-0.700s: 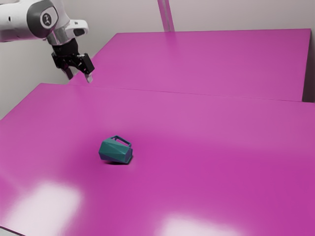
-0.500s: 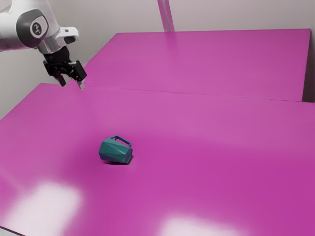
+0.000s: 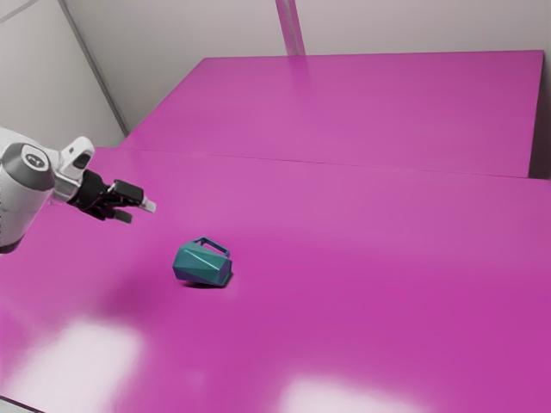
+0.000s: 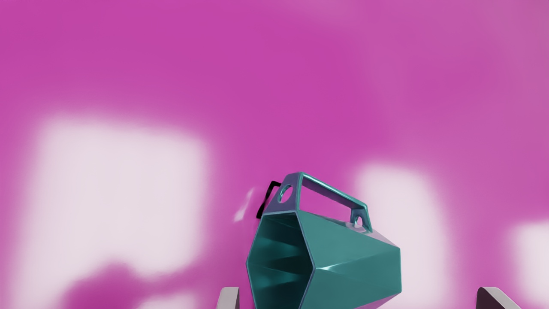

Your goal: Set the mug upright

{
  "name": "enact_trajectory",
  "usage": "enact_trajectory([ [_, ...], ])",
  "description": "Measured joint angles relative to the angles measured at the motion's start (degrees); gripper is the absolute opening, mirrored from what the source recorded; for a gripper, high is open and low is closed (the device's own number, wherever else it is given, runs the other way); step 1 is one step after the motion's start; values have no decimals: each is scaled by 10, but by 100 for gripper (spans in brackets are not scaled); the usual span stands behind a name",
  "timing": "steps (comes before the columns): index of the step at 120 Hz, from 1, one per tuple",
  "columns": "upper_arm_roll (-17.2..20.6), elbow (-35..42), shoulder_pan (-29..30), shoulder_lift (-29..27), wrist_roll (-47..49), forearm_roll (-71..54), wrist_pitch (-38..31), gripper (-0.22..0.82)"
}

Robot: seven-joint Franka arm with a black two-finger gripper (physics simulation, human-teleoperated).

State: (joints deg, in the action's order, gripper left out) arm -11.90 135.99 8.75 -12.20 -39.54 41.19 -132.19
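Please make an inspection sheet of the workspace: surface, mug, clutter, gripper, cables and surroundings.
Surface: table is pink and glossy, with pale bright patches; a thin line crosses it.
Mug: mug, teal and faceted, lies on its side, not upright; its handle is attached at both ends.
Clutter: nothing seen.
Gripper: gripper is off the mug, jaws wide apart, holding nothing.
Cables: nothing seen.
Surroundings: pale wall behind, with a pink strip on the exterior view's upper edge.

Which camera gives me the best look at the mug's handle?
The wrist view. The handle is large there, with a round hole in each end where it joins the mug. In the exterior view it is a small, thin loop; its holes are too small to tell.
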Motion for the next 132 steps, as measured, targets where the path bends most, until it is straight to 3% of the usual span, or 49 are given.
enact_trajectory([
  [29,-7,39,16,42,-225,184,-37,60],
  [81,-3,43,14,115,-522,296,-34,60],
  [132,-3,107,-53,77,-680,385,-51,59],
])
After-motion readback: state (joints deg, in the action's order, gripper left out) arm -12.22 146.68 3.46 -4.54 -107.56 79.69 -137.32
